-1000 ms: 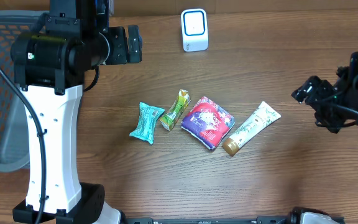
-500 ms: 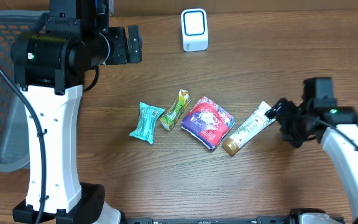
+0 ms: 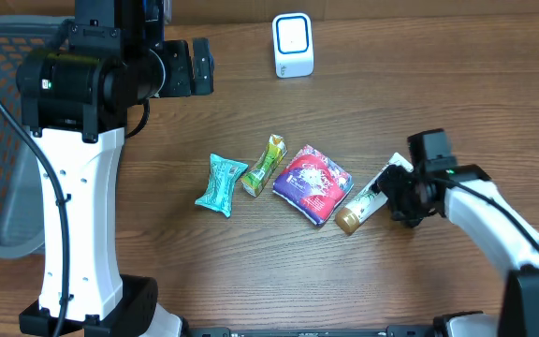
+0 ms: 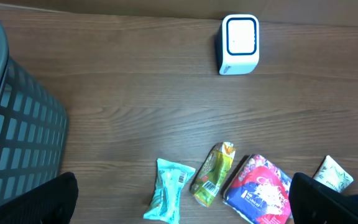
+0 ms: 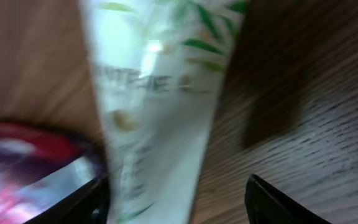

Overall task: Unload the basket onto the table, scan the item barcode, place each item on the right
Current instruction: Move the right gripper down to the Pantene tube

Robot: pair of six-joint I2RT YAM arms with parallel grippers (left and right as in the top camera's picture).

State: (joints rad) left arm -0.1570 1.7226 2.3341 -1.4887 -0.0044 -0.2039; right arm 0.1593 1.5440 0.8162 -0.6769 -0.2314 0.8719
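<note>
R end effector (image 3: pixel 399 195) sits low over the crimped end of the white tube (image 3: pixel 367 198), jaws part-open and straddling it; one finger (image 5: pixel 89 200) is just beside the tube, w/ a gap of bare wood on the other side. Tube lies diagonal on the desk (image 3: pixel 251 271), gold cap toward the purple pouch (image 3: pixel 313 183), then the green sachet (image 3: pixel 265 166) & teal packet (image 3: pixel 221 183) in a row, w/ the white scanner (image 3: pixel 293 44) well apart at the far edge. L end effector (image 3: pixel 195 65) is held up away from the items, jaws wide, nothing btwn them.
</note>
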